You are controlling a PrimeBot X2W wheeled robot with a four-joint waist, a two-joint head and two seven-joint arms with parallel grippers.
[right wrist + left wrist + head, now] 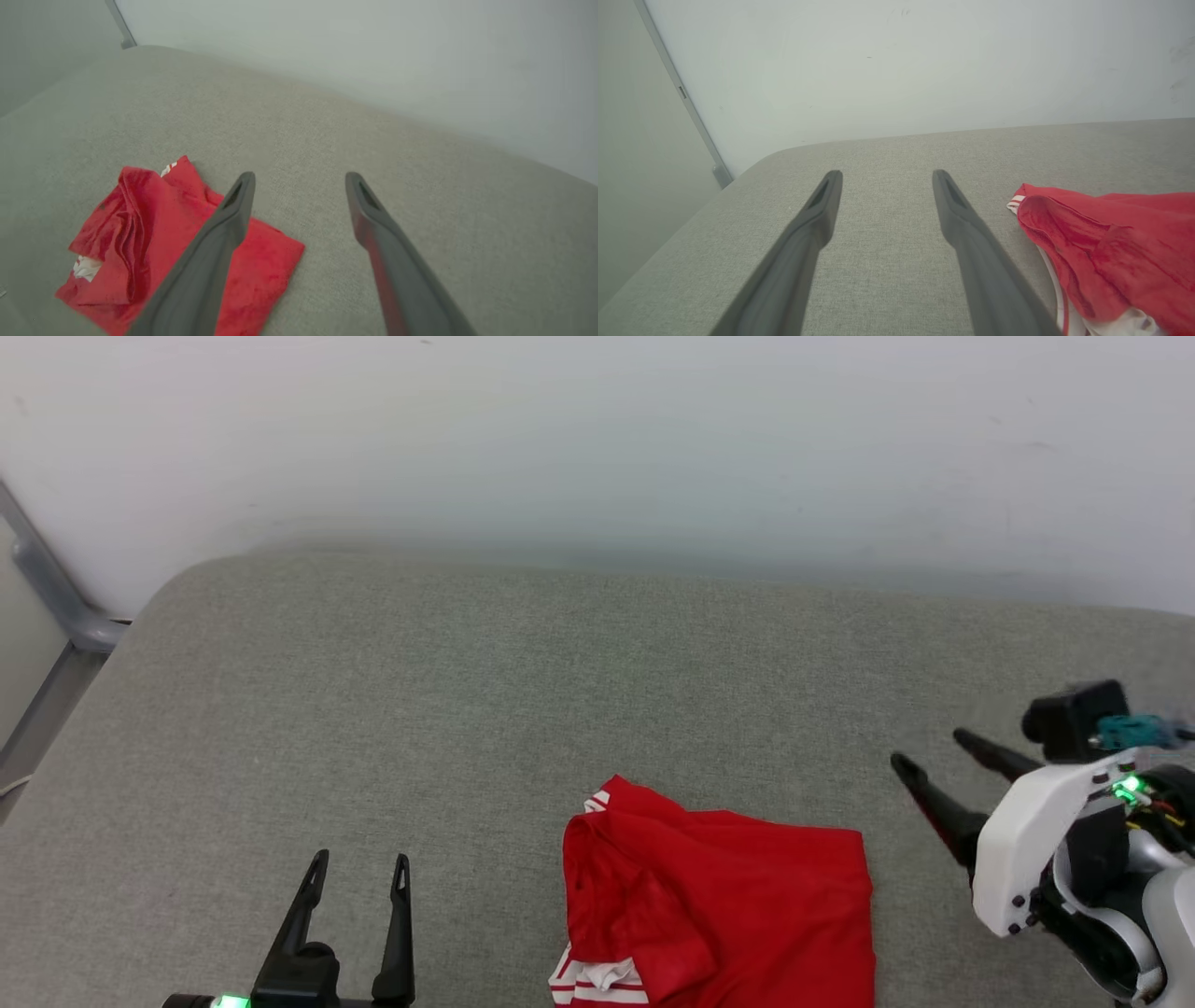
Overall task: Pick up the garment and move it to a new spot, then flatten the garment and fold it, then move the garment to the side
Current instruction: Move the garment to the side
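Observation:
The garment (pixel 719 915) is a red shirt with white striped trim, lying folded into a compact bundle on the grey padded surface (pixel 523 691) near its front edge. In the left wrist view the garment (pixel 1111 252) lies to the right of the fingers; in the right wrist view the garment (pixel 149 247) lies at lower left, partly behind one finger. My left gripper (pixel 359 866) stands open left of the garment, apart from it, nothing between its fingers. My right gripper (pixel 929 751) hangs open to the right of the garment, empty too.
A pale wall (pixel 597 439) rises behind the padded surface. A grey metal bar (pixel 56 588) runs down at the far left beside the surface's rounded corner. Bare grey padding stretches behind and left of the garment.

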